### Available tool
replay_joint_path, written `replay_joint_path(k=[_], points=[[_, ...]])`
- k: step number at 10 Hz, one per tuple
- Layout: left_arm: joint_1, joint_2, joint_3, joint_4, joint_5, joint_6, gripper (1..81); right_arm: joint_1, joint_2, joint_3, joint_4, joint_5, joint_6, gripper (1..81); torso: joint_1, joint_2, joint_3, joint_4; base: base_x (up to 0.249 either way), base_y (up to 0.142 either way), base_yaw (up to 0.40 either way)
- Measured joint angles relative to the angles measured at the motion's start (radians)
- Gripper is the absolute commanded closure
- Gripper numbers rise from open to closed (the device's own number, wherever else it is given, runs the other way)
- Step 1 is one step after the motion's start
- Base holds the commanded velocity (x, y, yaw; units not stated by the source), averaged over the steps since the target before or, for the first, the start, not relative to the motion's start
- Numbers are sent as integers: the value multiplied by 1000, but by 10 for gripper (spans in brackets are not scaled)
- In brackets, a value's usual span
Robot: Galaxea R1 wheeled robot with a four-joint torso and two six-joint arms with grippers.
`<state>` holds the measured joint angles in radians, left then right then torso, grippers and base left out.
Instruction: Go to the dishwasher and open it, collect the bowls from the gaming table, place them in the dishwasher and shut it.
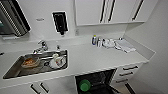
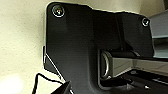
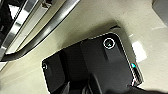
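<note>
The dishwasher (image 1: pixel 98 78) stands open under the white counter (image 1: pixel 87 58), showing its dark inside. A green bowl (image 1: pixel 85 85) lies in it, near the left side. The lowered door runs off the frame's lower edge, so its full extent is hidden. The gaming table is out of view. In both wrist views a dark plate of the robot hangs over pale surfaces.
A steel sink (image 1: pixel 11 71) with dishes and a tap (image 1: pixel 42 46) is set in the counter at left. Bottles (image 1: pixel 94 40) and a white cloth (image 1: pixel 125 45) sit at the back right. Drawers (image 1: pixel 130 71) flank the dishwasher on the right. Curved steel bars (image 3: pixel 37 25) cross the right wrist view.
</note>
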<state>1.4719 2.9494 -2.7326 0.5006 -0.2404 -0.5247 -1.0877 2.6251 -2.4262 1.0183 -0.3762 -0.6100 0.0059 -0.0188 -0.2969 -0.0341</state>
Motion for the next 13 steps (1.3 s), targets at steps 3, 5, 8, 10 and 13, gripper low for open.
replay_joint_path(k=[3,5,8,10,13], points=[[0,-8,0,-11,0,-2,10,-35,117,-140,-1,-10,-41,10,53,-87,0,0,0,0,0],[0,-15,0,-20,0,-2,10,-78,194,-219,-1,-11,-76,10,98,-160,0,0,0,0,0],[4,-13,0,-20,-7,-2,10,-106,211,-252,-3,-15,-93,10,167,-272,1,0,0,0,0],[8,-13,0,-20,-8,-2,10,-105,209,-253,-3,-14,-94,10,213,-346,2,0,0,0,0],[17,-13,0,-20,-7,-2,10,-116,210,-253,-10,-16,-94,10,282,-456,2,0,0,0,0]])
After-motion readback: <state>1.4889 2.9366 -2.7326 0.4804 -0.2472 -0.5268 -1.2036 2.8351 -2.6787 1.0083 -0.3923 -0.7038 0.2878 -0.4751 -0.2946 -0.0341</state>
